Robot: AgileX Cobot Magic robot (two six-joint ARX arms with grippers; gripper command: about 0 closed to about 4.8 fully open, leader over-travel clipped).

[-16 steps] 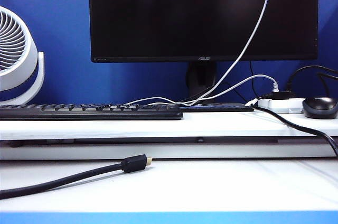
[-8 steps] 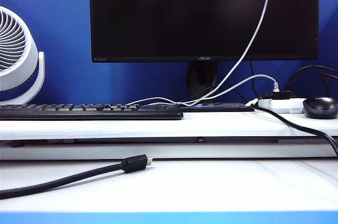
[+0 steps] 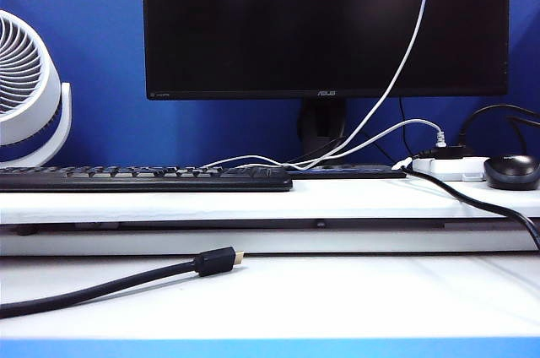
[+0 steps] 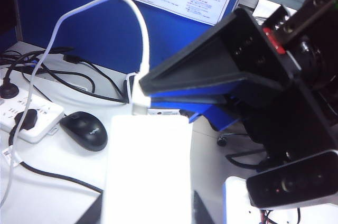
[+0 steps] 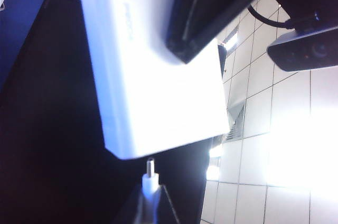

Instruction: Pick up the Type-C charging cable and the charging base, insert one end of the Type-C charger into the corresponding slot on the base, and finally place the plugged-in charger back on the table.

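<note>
The charging base (image 4: 148,174) is gripped by the left tool (image 4: 145,213), its black fingers (image 4: 203,211) seen against both sides of the block at the lower edge of the left wrist view. The right tool (image 4: 138,87) is closed on the plug end of the Type-C charging cable (image 4: 141,28); in the right wrist view the silvery plug (image 5: 150,168) is seen just beside the lower edge of the base (image 5: 153,92), not yet inserted. From there the cable loops up and hangs down; in the exterior view it (image 3: 396,62) is seen crossing the monitor (image 3: 325,24) from the top edge. Neither tool is seen in the exterior view. On the table (image 3: 337,199) a keyboard (image 3: 143,177), a mouse (image 3: 511,170) and a power strip (image 3: 451,167) are seen, with a blue partition (image 3: 211,134) behind. A black cable (image 3: 110,284) lies on the nearer surface.
</note>
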